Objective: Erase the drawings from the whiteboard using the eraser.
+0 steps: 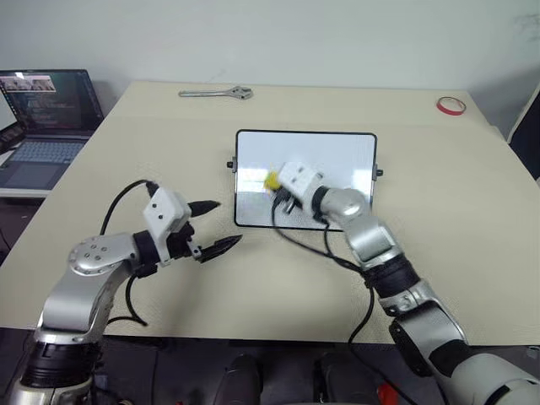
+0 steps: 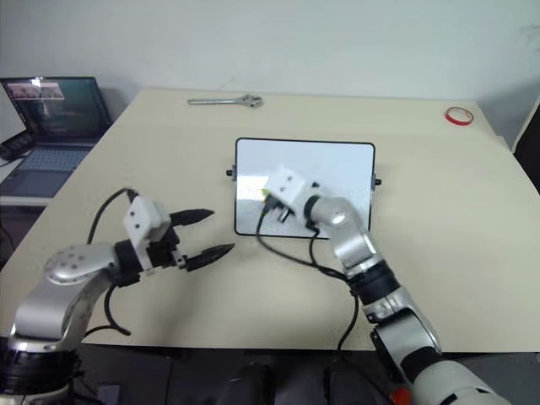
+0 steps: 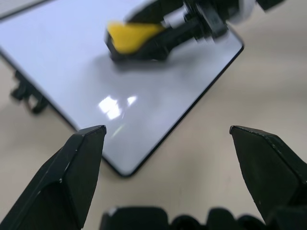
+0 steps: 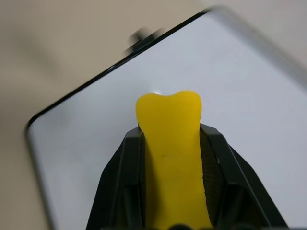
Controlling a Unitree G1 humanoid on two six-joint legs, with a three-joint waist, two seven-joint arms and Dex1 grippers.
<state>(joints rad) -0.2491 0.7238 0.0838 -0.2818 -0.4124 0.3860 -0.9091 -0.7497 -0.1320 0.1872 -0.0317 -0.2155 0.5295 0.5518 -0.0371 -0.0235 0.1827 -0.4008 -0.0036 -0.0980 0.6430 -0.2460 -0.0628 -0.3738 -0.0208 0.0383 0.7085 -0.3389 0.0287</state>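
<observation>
The whiteboard (image 1: 329,150) stands tilted mid-table, glossy white with a thin black frame and small knobs on its short sides. My right gripper (image 4: 169,132) is shut on the eraser (image 4: 170,143), a yellow block with a black base (image 3: 128,38). It holds the eraser over the board's left-centre part (image 1: 272,180), close to the surface; I cannot tell whether it touches. My left gripper (image 1: 218,225) stands open just off the board's near-left corner, its fingers pointing toward it, holding nothing. The drawings are out of view; the visible board surface is plain white with glare.
A metal wrench (image 1: 218,93) lies near the table's far edge. Near the far right corner sits a red tape ring (image 1: 450,105). An open laptop (image 1: 46,118) stands on a lower surface to the left. Cables hang from both wrists.
</observation>
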